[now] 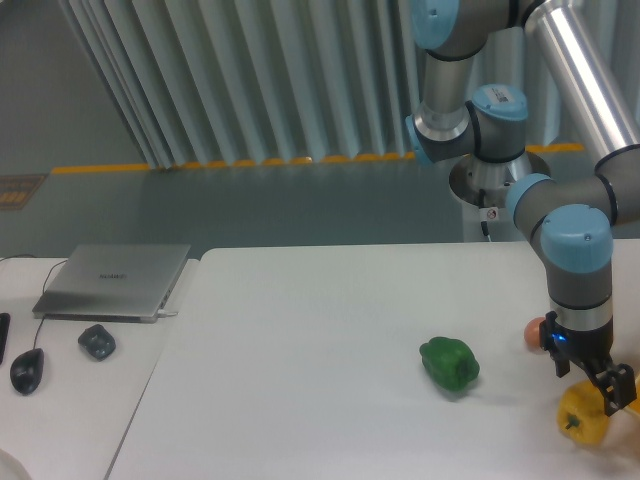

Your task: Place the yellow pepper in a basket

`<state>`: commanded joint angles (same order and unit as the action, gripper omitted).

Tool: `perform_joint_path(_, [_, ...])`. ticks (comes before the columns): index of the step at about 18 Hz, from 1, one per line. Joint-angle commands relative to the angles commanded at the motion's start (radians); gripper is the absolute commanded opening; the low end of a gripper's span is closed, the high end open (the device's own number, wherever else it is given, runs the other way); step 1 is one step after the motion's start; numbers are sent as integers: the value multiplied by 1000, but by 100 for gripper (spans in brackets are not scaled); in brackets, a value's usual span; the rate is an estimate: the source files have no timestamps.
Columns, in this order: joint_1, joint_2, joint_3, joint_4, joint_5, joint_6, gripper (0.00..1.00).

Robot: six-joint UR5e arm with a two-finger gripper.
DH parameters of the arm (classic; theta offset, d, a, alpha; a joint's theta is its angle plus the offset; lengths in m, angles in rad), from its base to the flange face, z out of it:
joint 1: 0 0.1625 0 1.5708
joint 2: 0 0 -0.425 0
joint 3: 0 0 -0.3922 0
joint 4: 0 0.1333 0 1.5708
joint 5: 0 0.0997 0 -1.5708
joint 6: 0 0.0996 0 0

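Silver tubular arm, light-blue joint caps, grey joints, black hand (612,393)

Green pepper (449,363) mid-table; orange ball (533,333) beside arm.
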<state>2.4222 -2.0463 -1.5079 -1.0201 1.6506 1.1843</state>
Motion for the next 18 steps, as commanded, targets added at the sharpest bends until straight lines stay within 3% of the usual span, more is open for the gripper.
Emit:
perform_joint_path(9, [-40, -41, 26, 5, 27, -133, 100])
perform_joint_path(11, [-63, -54, 31, 11, 101, -132, 100])
perform_joint_path(18, [-63, -51, 25, 12, 98, -123, 100])
